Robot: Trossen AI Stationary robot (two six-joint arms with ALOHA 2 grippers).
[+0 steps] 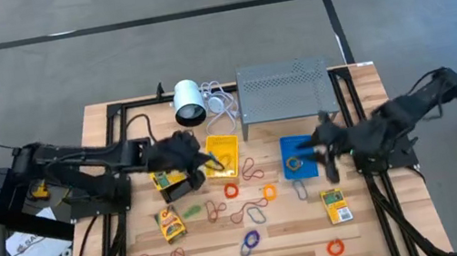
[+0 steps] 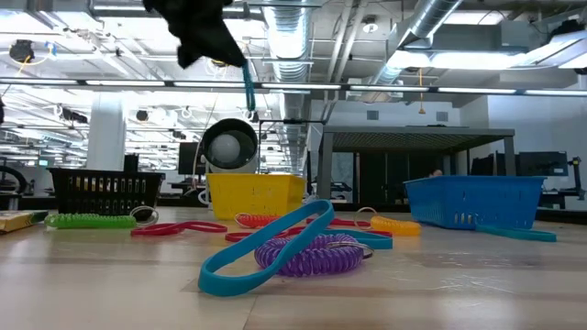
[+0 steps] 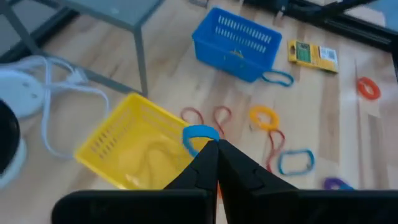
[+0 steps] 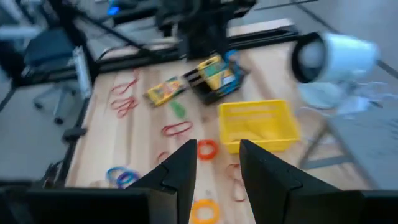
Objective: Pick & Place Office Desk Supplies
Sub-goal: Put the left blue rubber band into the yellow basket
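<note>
Left wrist view: blue band (image 3: 200,133) pinched in my left end effector (image 3: 213,148), fingers clamped together on it, loop dangling lengthwise straight down. Yellow bin (image 3: 134,146) sits just below and slightly to one side, so I judge a short shift over its rim comes before release. Right end effector (image 4: 216,163), fingers apart and empty, waits above the blue bin (image 1: 299,154), farther away.

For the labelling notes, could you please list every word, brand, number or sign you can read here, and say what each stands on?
No text reads clearly.
Yellow-and-green packet by the blue bin: print too small and blurred.
Yellow-and-green packet on the left: print blurred.
Packet in the black bin: unreadable.
White paper off the table's left edge: dark letters, too small.
</note>
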